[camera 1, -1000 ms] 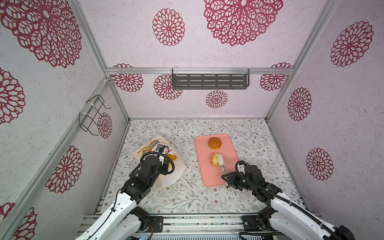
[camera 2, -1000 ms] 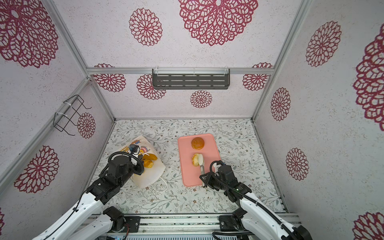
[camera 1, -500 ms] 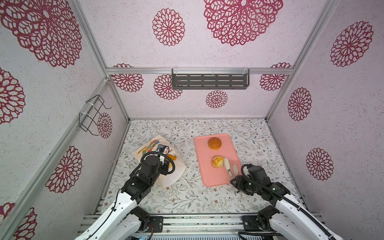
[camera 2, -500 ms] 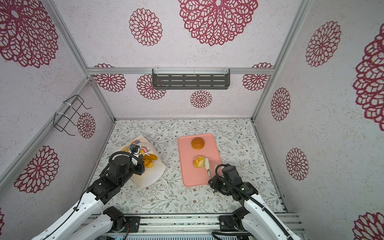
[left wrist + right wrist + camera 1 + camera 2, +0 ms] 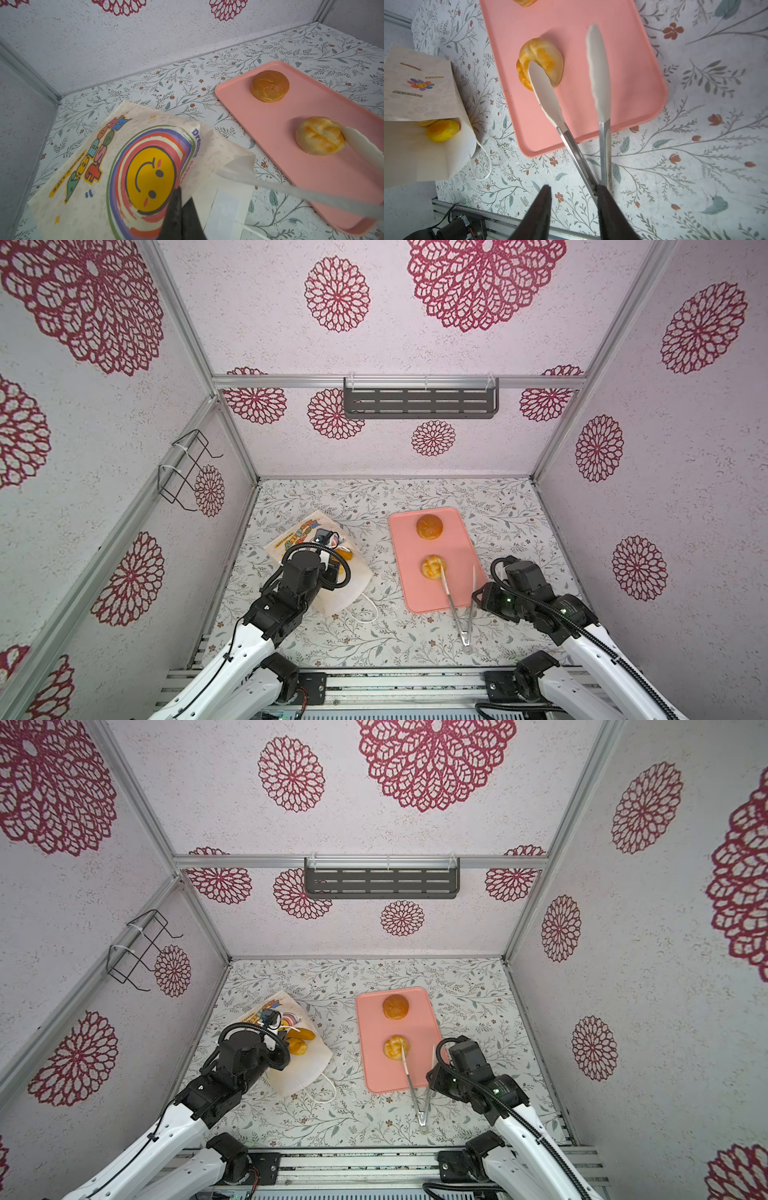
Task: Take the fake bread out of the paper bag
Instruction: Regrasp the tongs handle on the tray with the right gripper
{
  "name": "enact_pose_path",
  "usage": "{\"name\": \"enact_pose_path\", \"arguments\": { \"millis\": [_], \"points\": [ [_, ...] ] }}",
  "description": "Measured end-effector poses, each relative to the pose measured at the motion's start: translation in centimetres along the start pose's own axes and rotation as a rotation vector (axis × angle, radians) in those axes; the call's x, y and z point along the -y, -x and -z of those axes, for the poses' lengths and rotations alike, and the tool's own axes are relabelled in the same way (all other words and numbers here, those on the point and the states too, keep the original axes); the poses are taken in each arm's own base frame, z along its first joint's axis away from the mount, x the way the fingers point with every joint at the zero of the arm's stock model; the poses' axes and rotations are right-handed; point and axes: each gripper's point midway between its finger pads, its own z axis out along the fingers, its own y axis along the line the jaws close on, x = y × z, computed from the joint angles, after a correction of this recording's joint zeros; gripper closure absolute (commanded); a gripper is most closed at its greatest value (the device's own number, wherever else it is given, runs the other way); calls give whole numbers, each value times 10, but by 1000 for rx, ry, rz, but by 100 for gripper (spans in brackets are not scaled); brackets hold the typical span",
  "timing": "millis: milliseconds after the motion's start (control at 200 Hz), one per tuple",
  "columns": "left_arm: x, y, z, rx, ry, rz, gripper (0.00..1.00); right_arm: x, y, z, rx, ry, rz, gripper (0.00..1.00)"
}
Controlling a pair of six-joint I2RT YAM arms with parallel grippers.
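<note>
Fake bread (image 5: pixel 433 566) now lies free on tray (image 5: pixel 457 539); R gripper (image 5: pixel 574 188) released, tongs (image 5: pixel 599 83) dropped; L gripper (image 5: pixel 178 193) clenched on paper bag (image 5: pixel 93 166).

Bright, even, diffuse lighting is recorded throughout. A faint soft shadow is cast on the flat pink plastic tray (image 5: pixel 633 83) beside the golden twisted toy bun (image 5: pixel 544 56). In both top views the aluminium frame posts (image 5: pixel 183 323) are splayed by wide-angle distortion. The black fingers (image 5: pixel 537 214) of the right gripper (image 5: pixel 575 188) are rendered blurred, as are the white-tipped metal tongs (image 5: pixel 361 145) in the left wrist view.
</note>
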Motion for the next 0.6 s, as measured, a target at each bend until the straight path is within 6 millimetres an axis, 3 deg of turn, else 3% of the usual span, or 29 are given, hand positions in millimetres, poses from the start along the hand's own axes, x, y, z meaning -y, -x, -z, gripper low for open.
{"name": "enact_pose_path", "arguments": {
  "millis": [220, 425, 600],
  "points": [
    [0, 0, 0, 0, 0, 0, 100, 2, -7, -8, -32, -6, 28, 51],
    [0, 0, 0, 0, 0, 0, 100, 11, -53, -30, -126, -24, 86, 35],
    [1, -1, -1, -5, -1, -2, 100, 12, -79, -42, -154, -86, 141, 31]
  ]
}}
